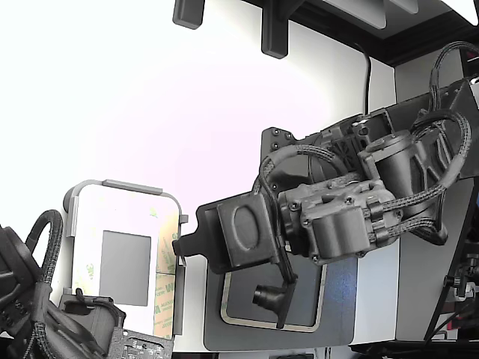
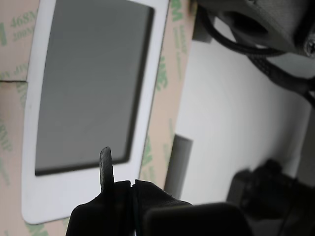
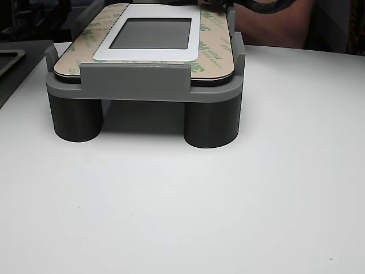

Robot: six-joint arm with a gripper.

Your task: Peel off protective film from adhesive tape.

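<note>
A white rounded panel (image 1: 120, 209) with a grey rectangle (image 1: 126, 267) lies in a grey fixture (image 3: 137, 83). Pale-yellow protective film strips with green marks lie flat along its sides: one by the exterior view's right edge (image 1: 166, 288), also in the wrist view (image 2: 165, 98) and the other view (image 3: 212, 34). The adhesive tape is hidden under the film. My gripper (image 1: 179, 250) sits at that right edge of the panel. In the wrist view its dark jaws (image 2: 132, 187) are pressed together over the white border, a thin tip (image 2: 105, 162) sticking out. I see no film between them.
A dark grey plate (image 1: 340, 314) with a tan rounded-rectangle ring (image 1: 269, 326) lies under my arm, at the exterior view's right of the fixture. A second dark arm (image 1: 45, 314) with cables stands at the lower left. The white table (image 3: 182, 205) spreads around the fixture.
</note>
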